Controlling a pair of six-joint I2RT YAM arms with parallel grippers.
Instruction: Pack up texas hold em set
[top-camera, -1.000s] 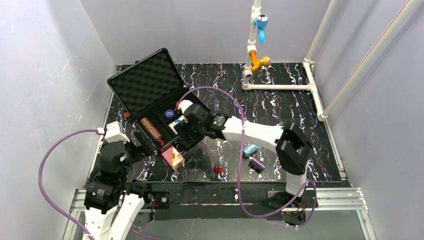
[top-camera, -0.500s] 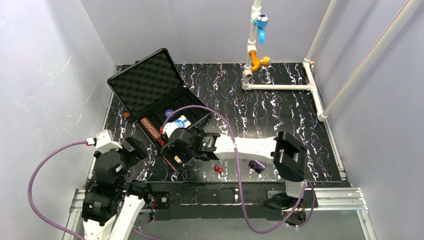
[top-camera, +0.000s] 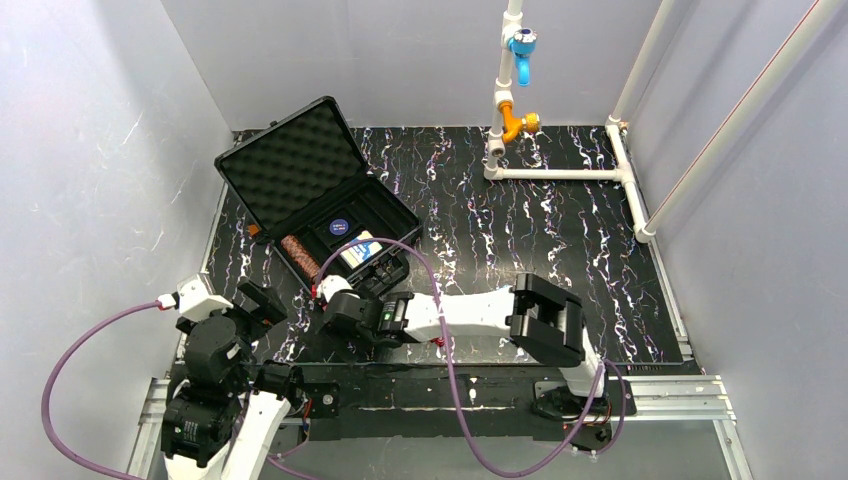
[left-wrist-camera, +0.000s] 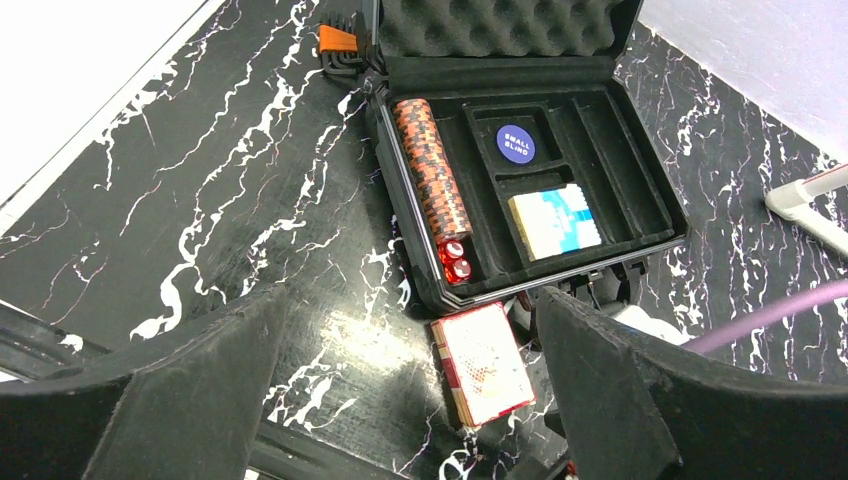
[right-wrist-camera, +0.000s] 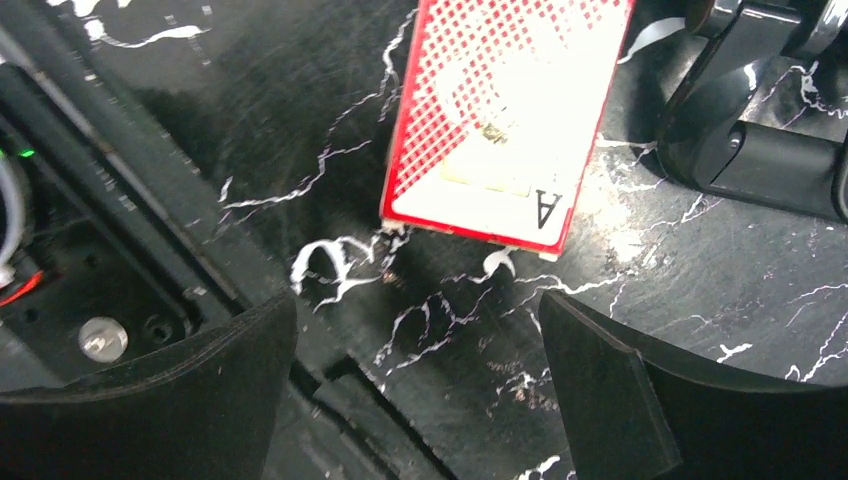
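- Spotted left gripper (left-wrist-camera: 410, 310) spread wide, empty, facing open case (left-wrist-camera: 620, 150).
- Found red box (left-wrist-camera: 485, 365) flat on table, just outside case front. Looked light, stiff, slick; best pinched across long edges.
- Caught right gripper (right-wrist-camera: 415, 320) spread, empty, hovering beside it.

Place: robot lab cell
Walls: plain grey panels (top-camera: 100, 150), 9 to 3 o'clock
Mount: aluminium rail (top-camera: 660, 384), 6 o'clock

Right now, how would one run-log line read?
red card box: on table, outside case | left gripper: open, empty | right gripper: open beside it
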